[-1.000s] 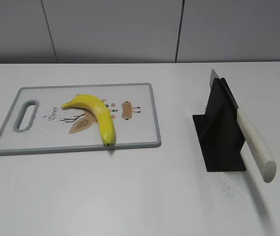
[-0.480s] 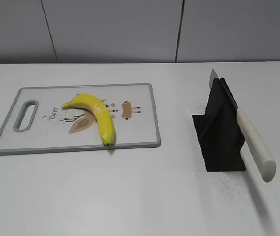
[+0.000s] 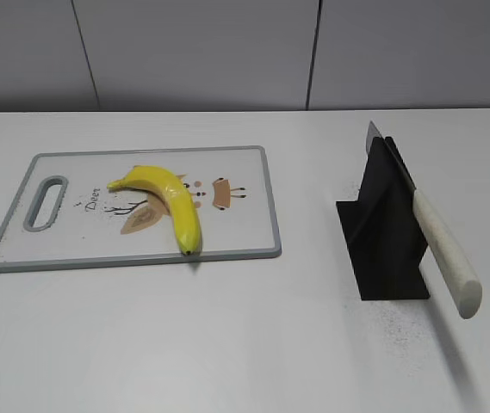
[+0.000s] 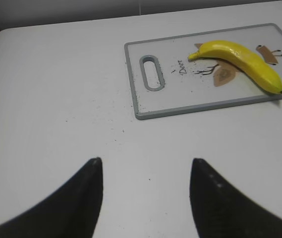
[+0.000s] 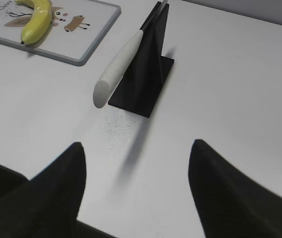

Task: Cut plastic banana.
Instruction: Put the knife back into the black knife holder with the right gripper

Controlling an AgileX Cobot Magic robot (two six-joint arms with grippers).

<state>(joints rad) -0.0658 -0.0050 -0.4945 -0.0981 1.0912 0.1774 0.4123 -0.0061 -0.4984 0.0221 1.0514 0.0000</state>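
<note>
Exterior view shows neither arm. Banana (image 3: pixel 165 201) lies on the board (image 3: pixel 245 172), at 9 o'clock from the black stand (image 3: pixel 384 231), whose slot hides most of the knife (image 3: pixel 438 248) blade. Left gripper (image 4: pixel 145 173) and right gripper (image 5: pixel 137 158) both gape wide, empty; only their fingertips show, cut off at 6 o'clock.

Your exterior view looks down at a slant across the table (image 3: pixel 227 344). The left wrist view looks forward past its fingers (image 4: pixel 88 198) to the cutting board (image 4: pixel 200 101) beyond; the right wrist view shares that board, far beyond its fingers (image 5: pixel 56 183).
</note>
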